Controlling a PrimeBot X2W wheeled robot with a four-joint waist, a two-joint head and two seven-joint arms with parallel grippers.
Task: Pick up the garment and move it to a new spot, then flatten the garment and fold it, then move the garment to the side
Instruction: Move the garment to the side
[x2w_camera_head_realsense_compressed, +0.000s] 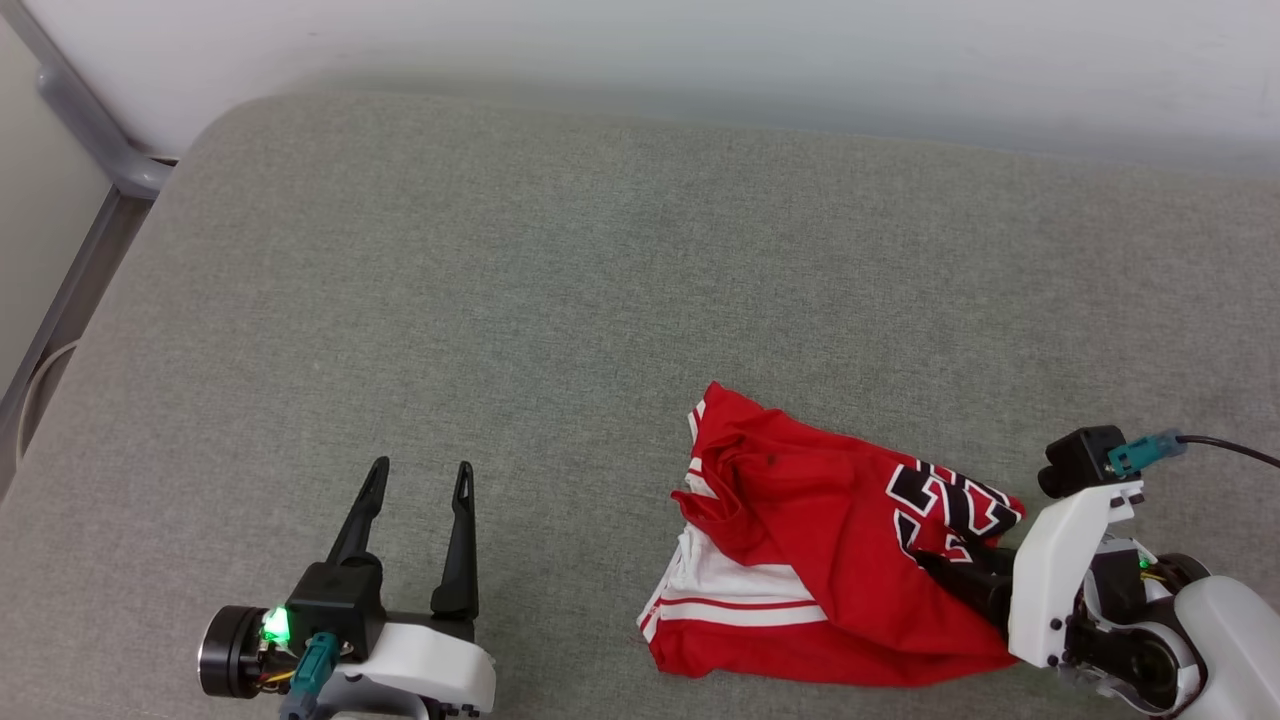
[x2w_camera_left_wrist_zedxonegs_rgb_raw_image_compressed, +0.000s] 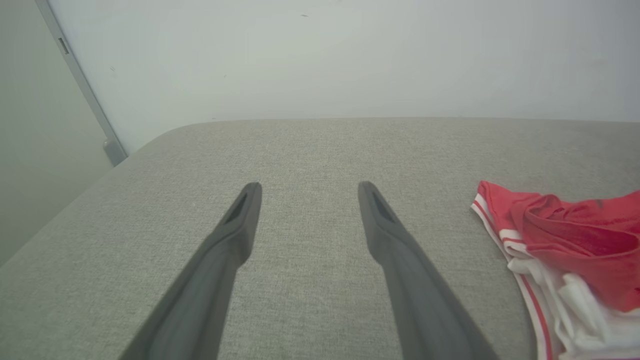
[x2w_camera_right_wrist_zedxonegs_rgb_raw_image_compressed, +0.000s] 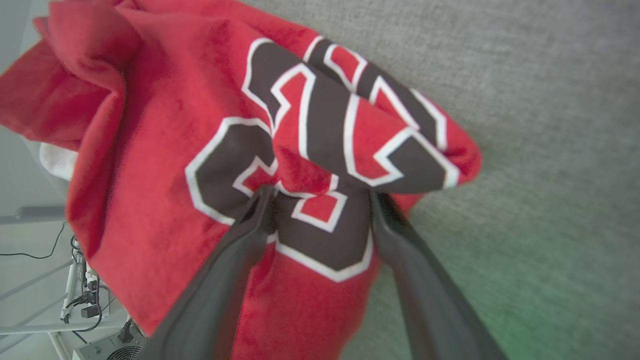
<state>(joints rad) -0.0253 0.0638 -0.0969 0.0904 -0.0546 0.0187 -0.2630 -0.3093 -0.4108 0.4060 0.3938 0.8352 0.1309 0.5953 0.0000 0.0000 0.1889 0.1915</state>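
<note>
Right gripper (x2w_camera_head_realsense_compressed: 938, 562): jaws spread wide, tips pressed into a fold of the jersey (x2w_camera_head_realsense_compressed: 800, 530) at its black numerals, nothing clamped | Left gripper (x2w_camera_head_realsense_compressed: 421, 470): jaws wide, empty, near left | Jersey: crumpled heap, near right on grey cushion (x2w_camera_head_realsense_compressed: 500, 300)
</note>
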